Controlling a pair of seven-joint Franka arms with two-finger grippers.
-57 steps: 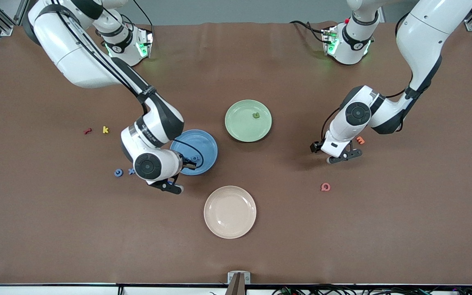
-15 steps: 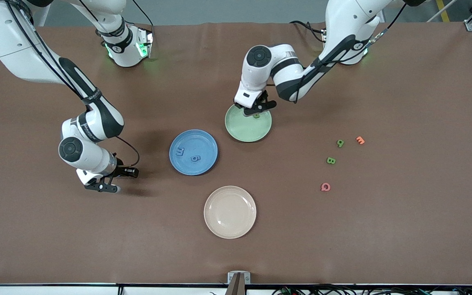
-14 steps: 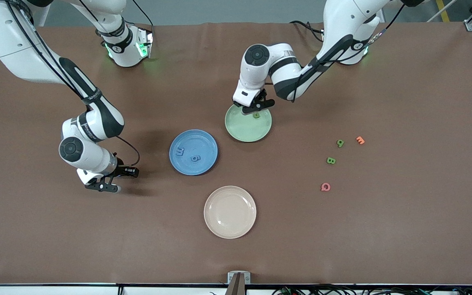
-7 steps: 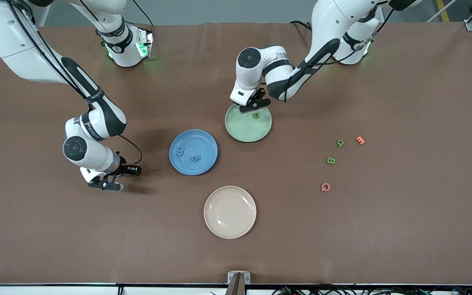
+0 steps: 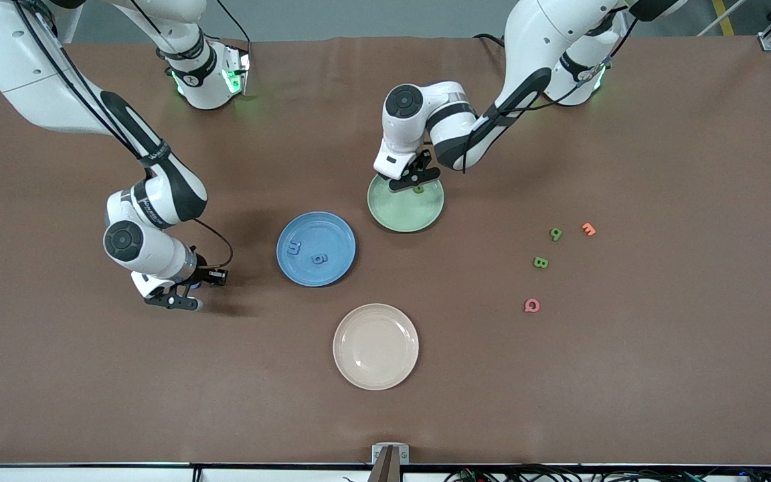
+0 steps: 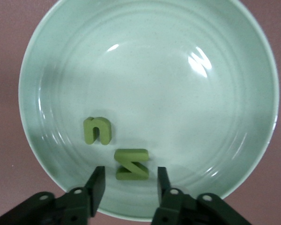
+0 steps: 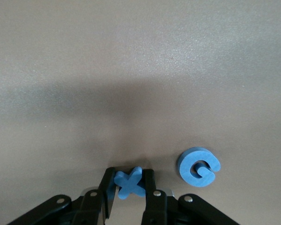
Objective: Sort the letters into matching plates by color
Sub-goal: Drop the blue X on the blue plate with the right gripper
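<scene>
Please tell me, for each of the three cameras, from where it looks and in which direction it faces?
Front view: high across the table, facing both arms' bases; shows both arms.
Left wrist view: looks down into the green plate; open left gripper over two green letters.
Right wrist view: looks down at the table; right gripper shut on the blue X.
Shared: green plate, front and left wrist.

You are looking at a pale green plate (image 6: 253,61) carrying two olive-green letters (image 6: 132,164), a blue X (image 7: 129,183) beside a blue G (image 7: 199,167), over brown table (image 5: 626,368).
</scene>
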